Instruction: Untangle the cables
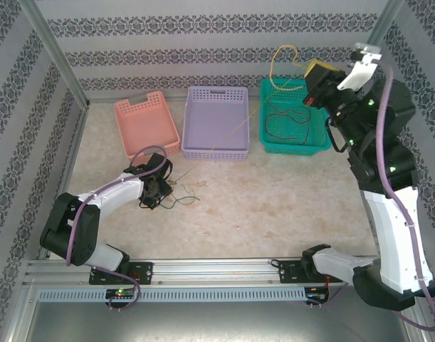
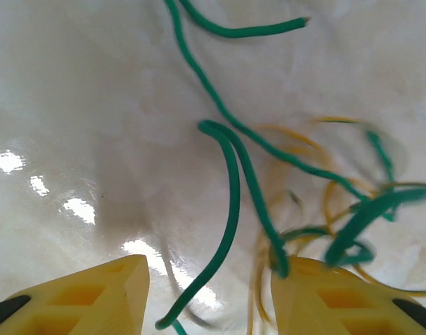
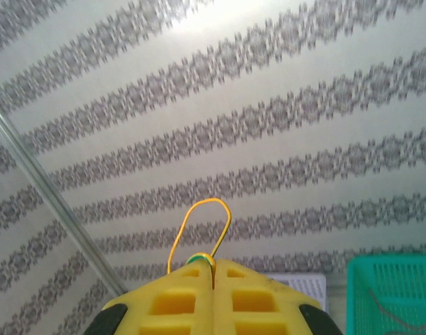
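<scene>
A small tangle of green and yellowish cables [image 1: 183,199] lies on the table just right of my left gripper [image 1: 157,191]. In the left wrist view that gripper [image 2: 209,272] is open just above the table, and a green cable [image 2: 233,183] runs between its yellow fingers [image 2: 101,293], with blurred yellow cables [image 2: 325,202] to the right. My right gripper [image 1: 314,80] is raised over the green basket [image 1: 318,146]. It is shut [image 3: 214,264] on a yellow cable [image 3: 199,209] that loops above the fingertips. This yellow cable [image 1: 235,128] stretches down across the lilac basket toward the tangle.
Three baskets stand at the back: pink [image 1: 132,139], lilac [image 1: 192,125] and green. A dark cable [image 1: 287,121] lies coiled in the green basket. Patterned walls close in the table, and a metal rail [image 1: 217,269] runs along the near edge.
</scene>
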### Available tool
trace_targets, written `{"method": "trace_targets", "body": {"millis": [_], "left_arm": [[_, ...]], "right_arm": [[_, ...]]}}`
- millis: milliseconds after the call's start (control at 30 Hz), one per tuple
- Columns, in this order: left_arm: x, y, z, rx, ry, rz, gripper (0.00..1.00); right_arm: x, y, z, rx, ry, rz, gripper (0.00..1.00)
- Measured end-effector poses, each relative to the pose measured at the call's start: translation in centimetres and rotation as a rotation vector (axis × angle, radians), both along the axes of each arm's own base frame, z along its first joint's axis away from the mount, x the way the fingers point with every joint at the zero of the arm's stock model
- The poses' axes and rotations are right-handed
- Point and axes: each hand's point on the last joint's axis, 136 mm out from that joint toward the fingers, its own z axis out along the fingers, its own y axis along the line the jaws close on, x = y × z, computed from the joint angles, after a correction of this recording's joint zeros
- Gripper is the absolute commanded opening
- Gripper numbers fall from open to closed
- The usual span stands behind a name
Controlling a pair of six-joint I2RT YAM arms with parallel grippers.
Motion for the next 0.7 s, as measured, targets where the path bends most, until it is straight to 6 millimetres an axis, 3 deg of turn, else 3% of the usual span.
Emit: {"method": "trace_targets", "body": {"millis": [167,300,567,700], "left_arm": [[-0.1,0.1,-0.5,0.008,0.018,0.000,0.48],[-0.3,0.1,-0.9,0.013,0.031,0.000,0.46],[-0.4,0.2,-1.2,0.018,0.043,0.001,0.40],[-0.4,0.2,-1.5,0.021,0.051,0.001,0.34]], "right_arm": [[-2.5,-0.9,6.2,0.036,-0.154,-0.012,0.00],[-3.7,-1.5,9.3,0.057,-0.233,-0.019,0.00],[-3.0,-1.2,10.5,0.060,-0.253,-0.017,0.00],[-3.3,-1.5,12.3,0.061,-0.298,-0.028,0.00]]}}
